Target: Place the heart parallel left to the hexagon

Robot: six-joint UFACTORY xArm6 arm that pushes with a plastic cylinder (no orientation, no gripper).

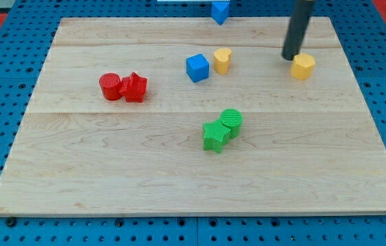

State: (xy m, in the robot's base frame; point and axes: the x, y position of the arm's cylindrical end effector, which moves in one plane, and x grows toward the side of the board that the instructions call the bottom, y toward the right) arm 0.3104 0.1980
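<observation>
A yellow heart (222, 59) stands on the wooden board (111, 171) above the middle, just right of a blue cube (197, 67). A yellow hexagon (303, 66) stands farther to the view's right. My tip (290, 57) is at the hexagon's upper left, very close to it or touching it. The heart is well to the left of my tip.
A red cylinder (111, 87) and a red star (135, 87) touch at the view's left. A green star (215, 135) and a green cylinder (231, 121) touch below the middle. Another blue block (221, 11) sits at the board's top edge.
</observation>
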